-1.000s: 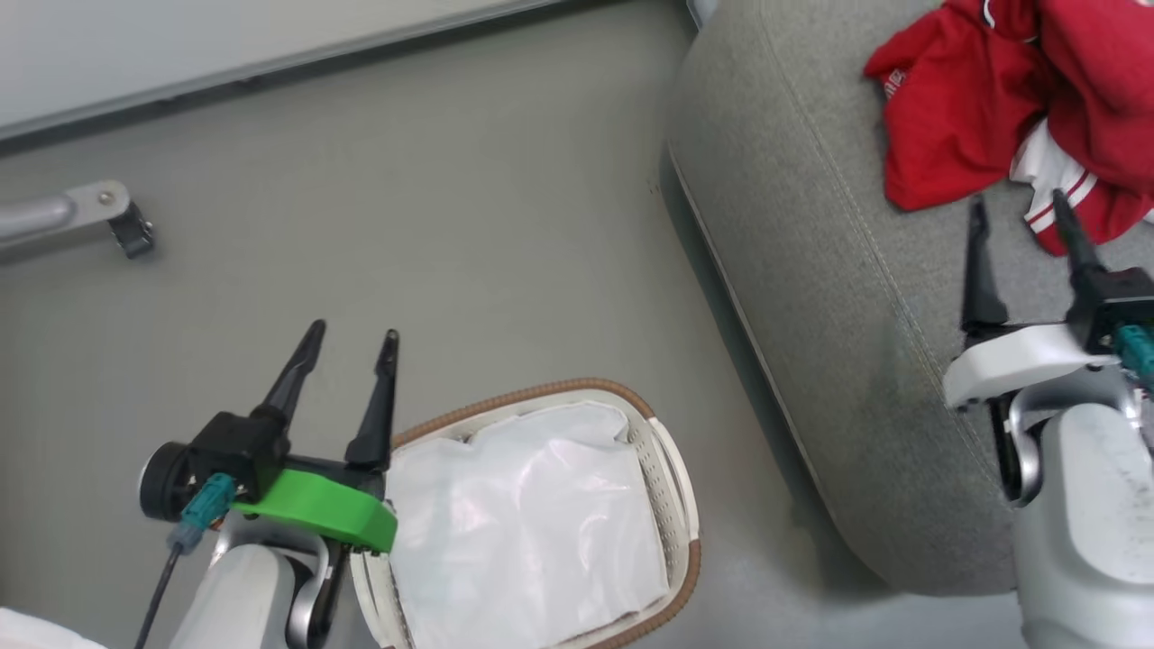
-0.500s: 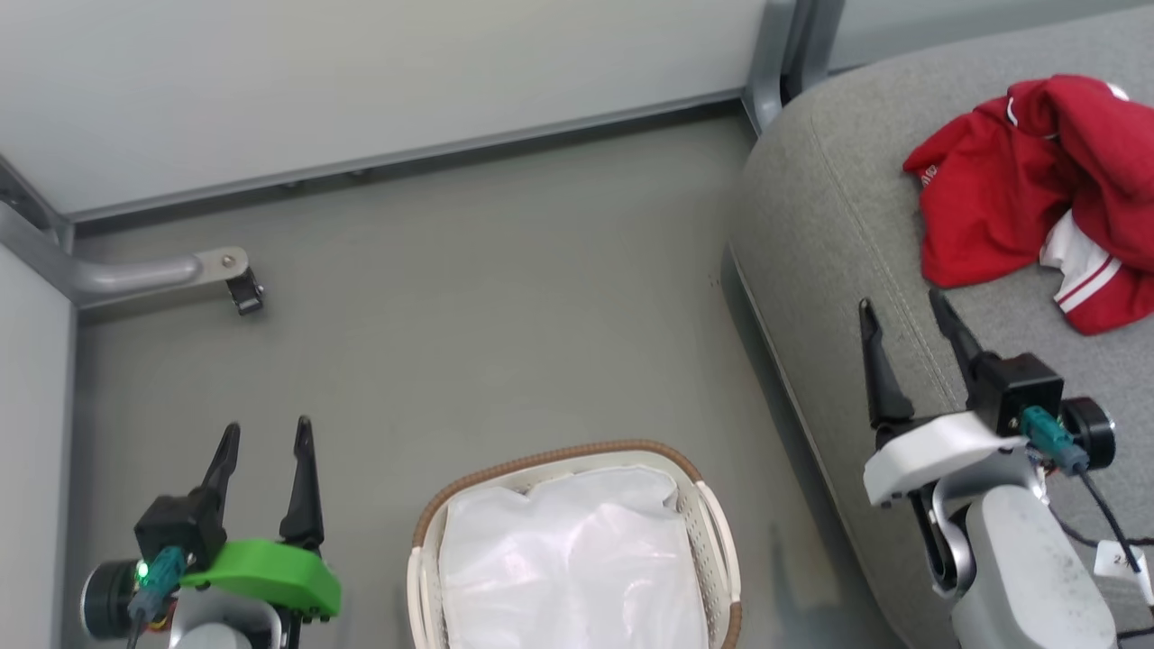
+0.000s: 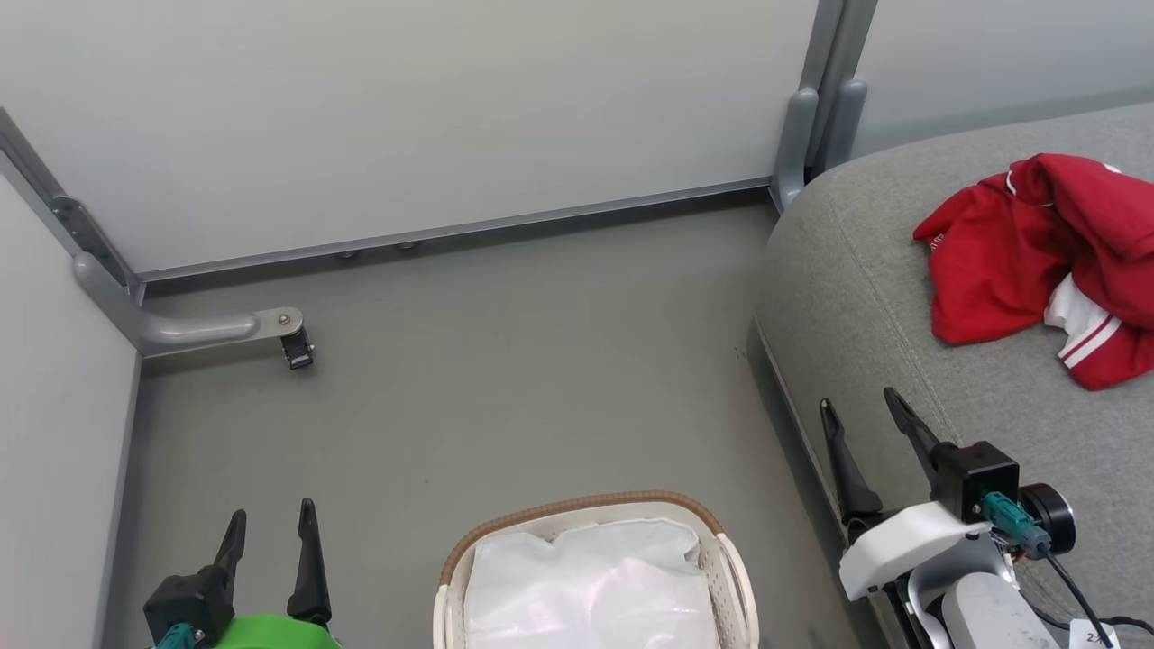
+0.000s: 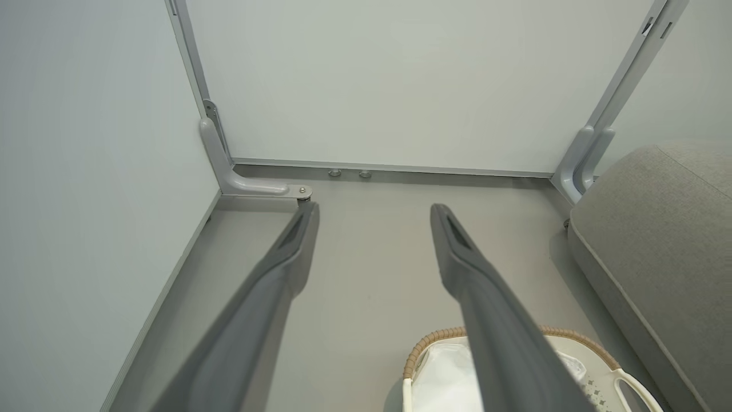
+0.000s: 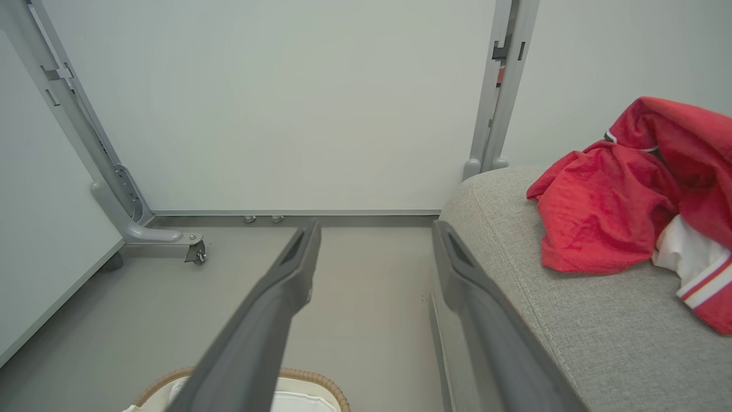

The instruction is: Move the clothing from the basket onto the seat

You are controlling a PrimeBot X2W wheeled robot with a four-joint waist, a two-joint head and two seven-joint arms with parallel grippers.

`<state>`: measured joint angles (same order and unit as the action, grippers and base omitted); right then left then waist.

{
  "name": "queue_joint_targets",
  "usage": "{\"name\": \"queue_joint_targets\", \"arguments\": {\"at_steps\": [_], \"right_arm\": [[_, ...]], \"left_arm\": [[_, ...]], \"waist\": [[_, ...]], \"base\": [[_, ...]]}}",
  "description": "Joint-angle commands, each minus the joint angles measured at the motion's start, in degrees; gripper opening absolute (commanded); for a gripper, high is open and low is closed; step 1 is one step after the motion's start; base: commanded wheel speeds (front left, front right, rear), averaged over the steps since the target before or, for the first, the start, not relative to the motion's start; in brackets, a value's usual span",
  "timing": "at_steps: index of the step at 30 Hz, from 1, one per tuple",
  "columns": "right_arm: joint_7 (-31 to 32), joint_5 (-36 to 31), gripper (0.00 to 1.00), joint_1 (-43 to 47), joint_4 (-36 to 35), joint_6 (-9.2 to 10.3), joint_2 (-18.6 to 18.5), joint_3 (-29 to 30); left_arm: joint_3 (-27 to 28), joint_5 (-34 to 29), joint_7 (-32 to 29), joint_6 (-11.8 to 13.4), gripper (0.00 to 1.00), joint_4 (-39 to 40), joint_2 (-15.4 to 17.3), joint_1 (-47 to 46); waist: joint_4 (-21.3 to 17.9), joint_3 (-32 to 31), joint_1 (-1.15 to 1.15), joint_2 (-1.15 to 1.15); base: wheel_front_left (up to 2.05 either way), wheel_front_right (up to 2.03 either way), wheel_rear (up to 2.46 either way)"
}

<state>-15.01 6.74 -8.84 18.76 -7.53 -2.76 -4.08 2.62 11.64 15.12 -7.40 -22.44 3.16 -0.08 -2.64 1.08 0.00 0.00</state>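
- The left gripper (image 3: 272, 512) hangs low over the grey floor (image 3: 505, 361), just to the left of the basket (image 3: 577, 503). Its two dark fingers are spread wide, gripping nothing and touching nothing.
- The right gripper (image 3: 857, 402) sits at the near left edge of the seat (image 3: 865, 297). Its fingers are just as wide apart and empty. I can't tell from here whether they brush the upholstery.
- The clothing (image 3: 1037, 261) lies in a crumpled red heap on the seat, towards its far right side. White striped trim shows at the near edge, well apart from the right gripper.
- The basket stands on the floor between the two grippers, with a white liner sheet (image 3: 586, 586) inside it.
- The seat's rounded corner is near the grey metal post (image 3: 816, 117) of the wall panels.
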Motion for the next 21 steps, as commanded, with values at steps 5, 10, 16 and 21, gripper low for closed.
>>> {"name": "queue_joint_targets", "arguments": {"at_steps": [5,10,16,21], "right_arm": [[0.1,0.2,0.0,0.4,1.0,0.0,0.2,-0.4],[1.3,4.5,0.0,0.7,1.5,0.0,0.2,0.3],[3.1,11.5,0.0,0.9,0.8,0.01,0.2,1.2],[4.3,16.6,0.0,1.1,0.3,0.01,0.2,1.8]], "left_arm": [[-0.7,2.0,-0.1,0.0,0.0,-0.7,-0.3,0.3],[-0.3,5.9,-1.4,0.0,0.0,-1.1,-0.5,-0.2],[0.1,12.4,-3.1,0.0,0.0,-0.2,-0.4,-0.6],[0.3,17.2,-4.3,0.0,0.0,0.5,-0.4,-1.0]], "waist": [[0.2,0.0,0.0,0.0],[0.2,-0.1,0.0,0.0],[0.4,-0.1,0.0,0.0],[0.4,-0.1,0.0,0.0]], "base": [[0.0,0.0,0.0],[0.0,0.0,0.0],[0.0,0.0,0.0],[0.0,0.0,0.0]]}}
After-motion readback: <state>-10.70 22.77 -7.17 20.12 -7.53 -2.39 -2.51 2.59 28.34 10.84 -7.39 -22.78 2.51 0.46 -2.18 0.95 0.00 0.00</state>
